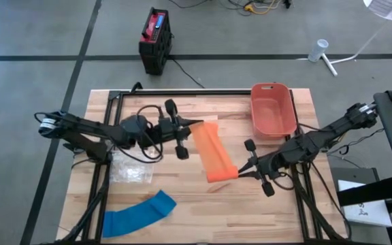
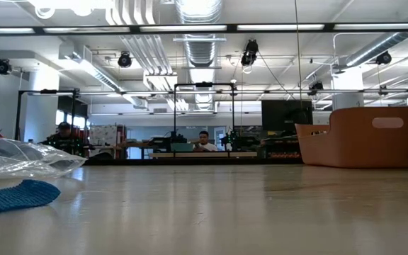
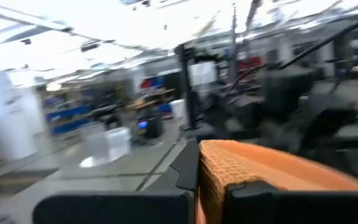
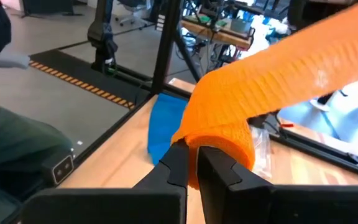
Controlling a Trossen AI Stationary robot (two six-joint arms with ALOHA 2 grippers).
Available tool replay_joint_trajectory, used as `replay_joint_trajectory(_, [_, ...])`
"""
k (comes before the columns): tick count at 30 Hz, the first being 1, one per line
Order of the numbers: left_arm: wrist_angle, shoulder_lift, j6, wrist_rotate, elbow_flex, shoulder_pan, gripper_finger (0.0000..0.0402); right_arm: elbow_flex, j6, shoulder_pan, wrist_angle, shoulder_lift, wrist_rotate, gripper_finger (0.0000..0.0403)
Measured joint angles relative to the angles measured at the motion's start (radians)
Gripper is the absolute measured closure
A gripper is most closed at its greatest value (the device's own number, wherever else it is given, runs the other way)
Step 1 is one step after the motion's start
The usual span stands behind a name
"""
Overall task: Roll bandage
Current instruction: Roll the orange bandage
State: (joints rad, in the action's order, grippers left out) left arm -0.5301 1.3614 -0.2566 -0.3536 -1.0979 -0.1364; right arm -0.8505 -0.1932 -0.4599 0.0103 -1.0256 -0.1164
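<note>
The orange bandage is held stretched just beside the orange bin: far end clamped by the left gripper, rolled end pinched by the right gripper. Slippage is likely if tension is lost (roll could loosen). No legible writing is seen.
</note>
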Motion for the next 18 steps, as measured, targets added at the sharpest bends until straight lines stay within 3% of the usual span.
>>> replay_joint_trajectory(9, [0.288,0.116,-0.024,0.027,-0.272,-0.007,0.0401,0.000,0.013,0.009,-0.003,-0.046,0.034,0.0394])
replay_joint_trajectory(18, [0.393,0.152,-0.048,0.026,-0.433,-0.005,0.0401,-0.001,0.010,0.009,-0.015,-0.050,0.079,0.0394])
